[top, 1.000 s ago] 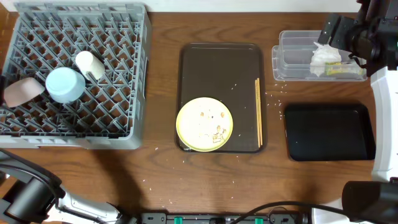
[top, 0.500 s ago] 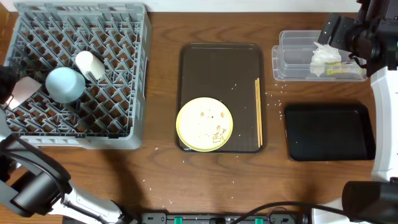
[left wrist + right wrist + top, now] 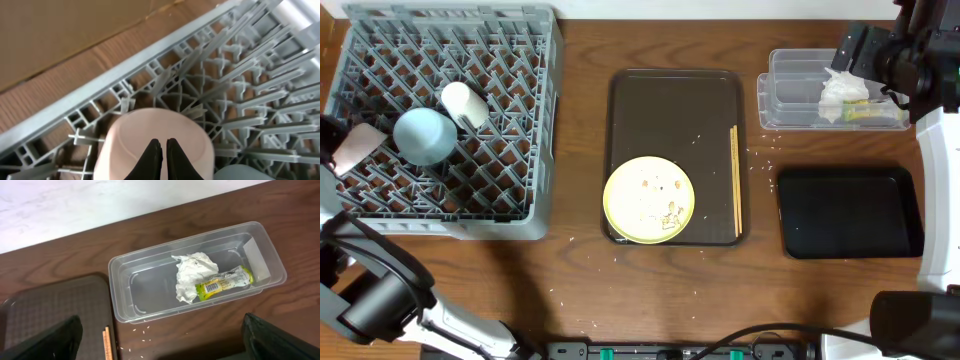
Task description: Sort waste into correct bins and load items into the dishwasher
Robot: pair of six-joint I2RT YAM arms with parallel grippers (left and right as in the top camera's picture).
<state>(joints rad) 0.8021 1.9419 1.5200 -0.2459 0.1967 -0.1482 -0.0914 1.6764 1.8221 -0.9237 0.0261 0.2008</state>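
The large square grey plastic dish rack (image 3: 544, 120) fills the worktop's far left corner. In it sit a light blue bowl (image 3: 424, 135) and a small white cup-like bowl (image 3: 465, 103), which lies tipped over. At the rack's left edge the left gripper (image 3: 160, 150) has its fingers drawn to a thin slit against a pale pink rounded dish (image 3: 150, 127), apparently pinching its edge.

At mid-worktop a dark brown serving tray (image 3: 670, 110) carries a pale yellow round plate (image 3: 649, 199) at its near end, flecked with pale rice-like food scraps (image 3: 670, 213). A pair of wooden chopsticks (image 3: 735, 180) lies along the tray's right side, long axis running from far edge to near edge.

In the far right corner a clear plastic rectangular tub (image 3: 125, 280) lies lengthwise along the far edge. It holds a crumpled white tissue (image 3: 190, 275) and, touching it, a green-and-orange snack wrapper (image 3: 222, 282) pointing along the tub's length. The right gripper (image 3: 162, 335) hovers above, fingers wide apart. A shallow glossy black rectangular tray (image 3: 845, 210) sits nearer the right near edge.
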